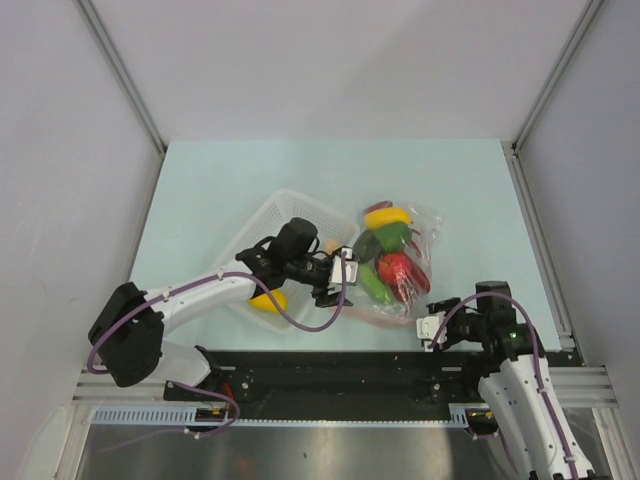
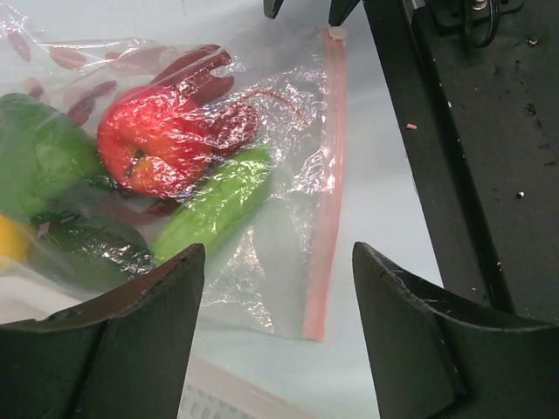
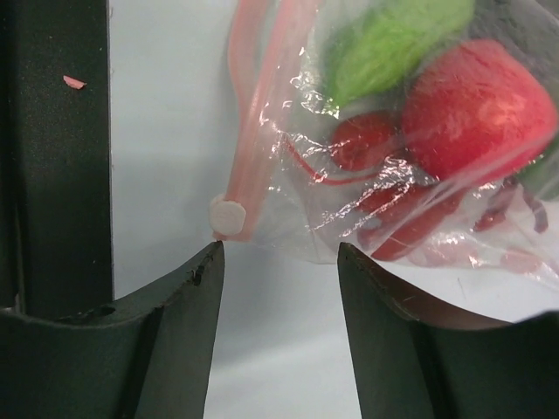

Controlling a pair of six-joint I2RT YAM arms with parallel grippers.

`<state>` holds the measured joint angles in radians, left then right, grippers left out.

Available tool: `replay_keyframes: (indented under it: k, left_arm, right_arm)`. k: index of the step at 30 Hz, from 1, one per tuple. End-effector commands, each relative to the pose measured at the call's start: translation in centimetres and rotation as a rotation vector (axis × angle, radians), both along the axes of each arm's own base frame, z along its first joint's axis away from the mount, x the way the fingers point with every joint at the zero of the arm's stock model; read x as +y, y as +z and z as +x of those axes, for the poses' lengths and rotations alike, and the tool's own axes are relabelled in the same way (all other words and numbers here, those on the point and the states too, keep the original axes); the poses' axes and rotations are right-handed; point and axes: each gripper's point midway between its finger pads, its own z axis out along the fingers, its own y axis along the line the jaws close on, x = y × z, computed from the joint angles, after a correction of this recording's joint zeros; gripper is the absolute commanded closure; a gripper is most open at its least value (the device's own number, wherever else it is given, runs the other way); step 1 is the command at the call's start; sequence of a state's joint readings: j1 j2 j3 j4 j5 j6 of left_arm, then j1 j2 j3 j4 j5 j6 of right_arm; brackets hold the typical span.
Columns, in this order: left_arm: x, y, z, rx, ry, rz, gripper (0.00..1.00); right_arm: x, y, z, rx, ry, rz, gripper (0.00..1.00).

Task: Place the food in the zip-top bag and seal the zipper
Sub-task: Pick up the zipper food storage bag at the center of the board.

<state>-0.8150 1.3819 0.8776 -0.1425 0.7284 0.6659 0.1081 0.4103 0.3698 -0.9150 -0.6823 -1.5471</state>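
Observation:
The clear zip-top bag (image 1: 405, 255) lies on the table right of the basket. It holds the red tomato (image 1: 398, 270), green cucumber (image 1: 375, 286), green pepper (image 1: 385, 238), a yellow piece (image 1: 388, 215) and the red lobster (image 2: 196, 77). Its pink zipper (image 2: 327, 192) runs along the near edge and ends in a white tab (image 3: 229, 216). In the right wrist view the zipper's (image 3: 249, 113) two strips look parted further up. My left gripper (image 2: 278, 253) is open and empty just short of the zipper's left end. My right gripper (image 3: 279, 249) is open and empty, its left fingertip next to the tab.
The white mesh basket (image 1: 262, 222) lies under my left arm, with a yellow piece (image 1: 268, 300) and a beige mushroom (image 1: 332, 245) in it. The black base rail (image 1: 330, 365) runs along the near table edge. Grey walls enclose the table.

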Motion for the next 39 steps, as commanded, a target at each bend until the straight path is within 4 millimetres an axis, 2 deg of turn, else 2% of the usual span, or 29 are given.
replay_keyframes:
  k: [1, 4, 8, 12, 15, 20, 23, 26, 27, 30, 32, 33, 35, 36, 38, 39]
  left_arm:
    - [-0.1, 0.8, -0.3, -0.035, -0.037, -0.035, 0.27]
    - [-0.1, 0.4, -0.3, -0.035, -0.040, -0.031, 0.26]
    - [-0.2, 0.2, -0.3, -0.037, -0.044, -0.032, 0.25]
    - [-0.2, 0.2, -0.4, -0.035, -0.047, -0.031, 0.25]
    - [-0.1, 0.2, -0.4, -0.031, -0.046, -0.033, 0.25]
    - [0.2, -0.2, -0.7, -0.019, -0.041, -0.027, 0.25]
    - [0.2, 0.0, -0.7, -0.016, -0.033, -0.032, 0.25]
    - [0.2, 0.5, -0.7, -0.006, -0.017, -0.038, 0.26]
    - [0.2, 0.8, -0.6, -0.007, -0.013, -0.043, 0.27]
    - [0.1, 2.3, -0.5, -0.007, 0.015, -0.079, 0.28]
    - [-0.1, 3.8, -0.2, -0.011, 0.046, -0.113, 0.28]
    - [-0.3, 4.7, 0.0, -0.020, 0.057, -0.131, 0.29]
    - [-0.6, 6.5, 0.4, -0.037, 0.094, -0.168, 0.29]
    - [-0.8, 7.7, 0.7, -0.059, 0.104, -0.191, 0.30]
    - [-1.4, 9.0, 0.5, -0.106, 0.113, -0.208, 0.30]
    - [-1.6, 10.4, 0.6, -0.137, 0.119, -0.229, 0.30]
  right_arm:
    - [1.6, 1.1, 1.7, -0.111, 0.142, 0.015, 0.42]
    - [1.8, 0.6, 1.2, -0.106, 0.188, 0.009, 0.42]
    - [0.8, -1.4, -0.2, -0.118, 0.233, -0.068, 0.39]
    - [0.6, -1.8, -0.2, -0.199, 0.254, -0.066, 0.27]
    - [1.4, -1.3, 0.4, -0.242, 0.261, -0.015, 0.27]
    - [1.7, 0.1, 2.7, -0.340, 0.208, 0.058, 0.29]
    - [2.4, 0.5, 2.9, -0.368, 0.231, 0.097, 0.36]
    - [3.1, 1.6, 2.5, -0.360, 0.255, 0.141, 0.69]
    - [3.3, 2.0, 2.3, -0.356, 0.260, 0.157, 0.84]
    - [3.4, 4.0, 2.2, -0.348, 0.241, 0.185, 1.00]
    - [3.5, 5.3, 1.9, -0.330, 0.221, 0.216, 1.00]
    - [3.7, 7.5, 2.0, -0.350, 0.218, 0.240, 1.00]
    - [4.0, 9.3, 1.6, -0.289, 0.178, 0.297, 1.00]
    - [4.5, 11.1, 1.3, -0.283, 0.188, 0.322, 1.00]
    - [4.7, 12.8, 1.3, -0.214, 0.139, 0.368, 1.00]
    - [4.6, 13.0, 1.7, -0.175, 0.106, 0.372, 1.00]
